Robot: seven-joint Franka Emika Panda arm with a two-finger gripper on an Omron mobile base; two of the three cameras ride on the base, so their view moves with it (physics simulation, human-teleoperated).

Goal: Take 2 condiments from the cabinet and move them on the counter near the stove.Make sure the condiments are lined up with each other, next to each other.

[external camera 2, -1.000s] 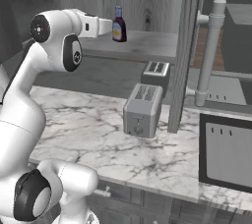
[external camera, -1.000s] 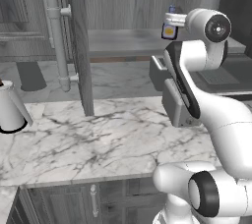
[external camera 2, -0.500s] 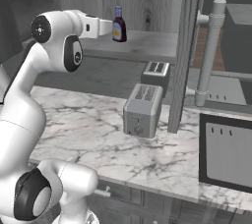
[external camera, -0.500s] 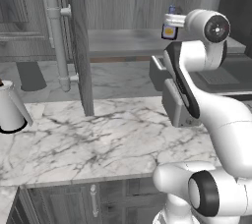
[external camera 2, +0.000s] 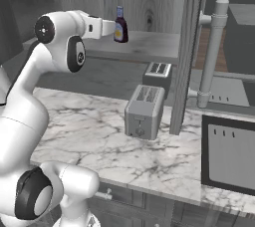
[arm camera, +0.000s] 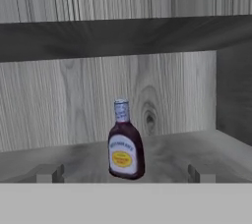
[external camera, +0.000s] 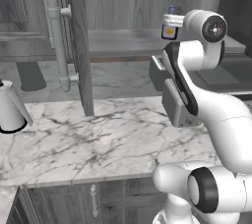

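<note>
While the arm partly hides the sauce bottle (external camera: 169, 30), the gripper (arm camera: 124, 173) gapes (tips barely visible).

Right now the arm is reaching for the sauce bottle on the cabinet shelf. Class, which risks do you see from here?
1. The sauce bottle stands tall and upright beyond the open hand's fingertips, not yet gripped; a nudge could tip it over.
2. It stands on the cabinet shelf, high above the counter and the toaster; if it slips it could fall on them.
3. The open cabinet door hangs beside the path down; the arm could strike it.
</note>
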